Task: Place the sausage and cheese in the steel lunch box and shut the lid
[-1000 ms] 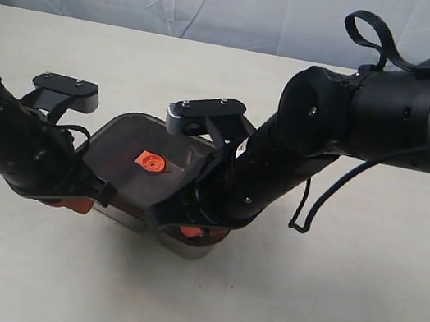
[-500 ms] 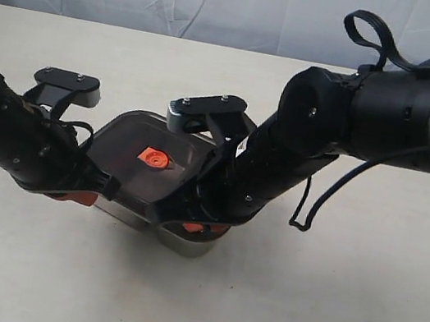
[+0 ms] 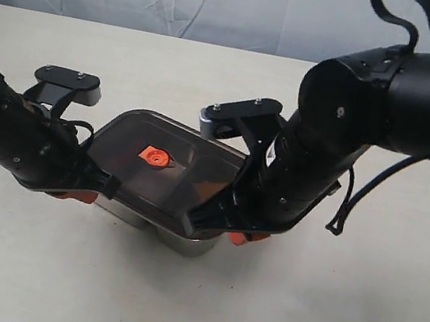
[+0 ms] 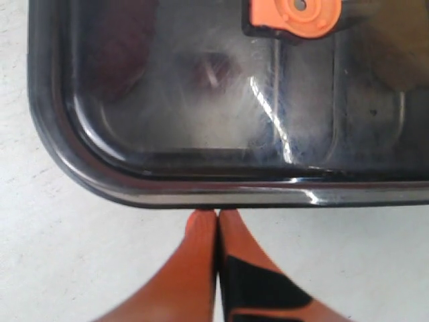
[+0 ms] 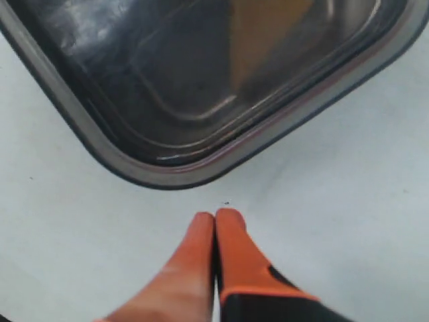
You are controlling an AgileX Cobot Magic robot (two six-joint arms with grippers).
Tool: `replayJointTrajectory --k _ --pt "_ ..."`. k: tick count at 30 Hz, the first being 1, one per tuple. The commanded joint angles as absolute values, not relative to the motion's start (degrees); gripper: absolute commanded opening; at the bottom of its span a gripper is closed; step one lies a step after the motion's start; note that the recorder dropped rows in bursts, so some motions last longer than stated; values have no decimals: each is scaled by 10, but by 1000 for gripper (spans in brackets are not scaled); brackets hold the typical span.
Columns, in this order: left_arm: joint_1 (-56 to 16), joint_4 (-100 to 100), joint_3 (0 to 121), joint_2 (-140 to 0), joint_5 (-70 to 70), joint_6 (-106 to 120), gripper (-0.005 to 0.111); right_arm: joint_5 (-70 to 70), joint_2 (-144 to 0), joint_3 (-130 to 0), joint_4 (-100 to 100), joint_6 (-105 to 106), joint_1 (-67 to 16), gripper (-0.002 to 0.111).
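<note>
Swings the right gripper (image 5: 214,216) rightward since a second ago, clenched empty just off a corner of the lid (image 3: 182,180). Holds the left gripper (image 4: 218,213) pinched shut at the opposite rim. Finds the lid resting on the steel lunch box (image 3: 183,245), cheese (image 5: 265,27) dim beneath. Risks an unseated corner, or skidding the box through off-centre pressing.

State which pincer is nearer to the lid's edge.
Left. The left pincer, shut, sits right against the lid; the right pincer, shut, stands off a corner of it, bare table between.
</note>
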State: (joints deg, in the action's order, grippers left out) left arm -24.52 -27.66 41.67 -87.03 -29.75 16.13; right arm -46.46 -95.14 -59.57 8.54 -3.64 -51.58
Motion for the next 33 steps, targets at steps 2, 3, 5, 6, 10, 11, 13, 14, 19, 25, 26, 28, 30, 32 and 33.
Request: replayJointTrajectory --k 2,3,5,6,10,11,13,14,19,25,26,28,30,32,33 --pt "-242 -286 416 -874 -283 167 0 -443 -984 -597 108 -14 -515 0" --pt "-242 -286 416 -874 -283 167 0 -439 -987 -597 108 -14 -515 0" --pt "-242 -286 416 -874 -283 168 0 -428 -992 -597 110 -14 -515 0" --pt "-242 -286 416 -874 -283 168 0 -422 -995 -597 110 -14 -515 0" --pt "-242 -286 416 -874 -284 169 0 -405 -996 -597 111 -14 -515 0" --pt "-242 -286 416 -874 -284 169 0 -404 -996 -597 111 -14 -515 0" --pt "-242 -286 416 -874 -290 169 0 -404 -996 -597 110 -14 -515 0" --pt "-242 -286 416 -874 -296 169 0 -404 -996 -597 108 -14 -515 0" --pt "-242 -284 416 -859 -327 169 0 -399 -996 -597 109 -14 -515 0" --pt "-242 -284 421 -783 -346 169 0 -390 -996 -597 106 -14 -515 0" --pt "-242 -283 425 -767 -343 169 0 -390 -996 -597 106 -14 -515 0" --pt "-242 -267 433 -741 -320 169 0 -399 -996 -597 106 -14 -515 0" --pt "-237 -245 441 -730 -295 165 0 -415 -996 -597 104 -14 -515 0" --pt "-223 -240 449 -742 -301 165 0 -423 -996 -597 99 -14 -515 0" --pt "-216 -240 450 -752 -305 165 0 -424 -996 -597 95 -14 -515 0"
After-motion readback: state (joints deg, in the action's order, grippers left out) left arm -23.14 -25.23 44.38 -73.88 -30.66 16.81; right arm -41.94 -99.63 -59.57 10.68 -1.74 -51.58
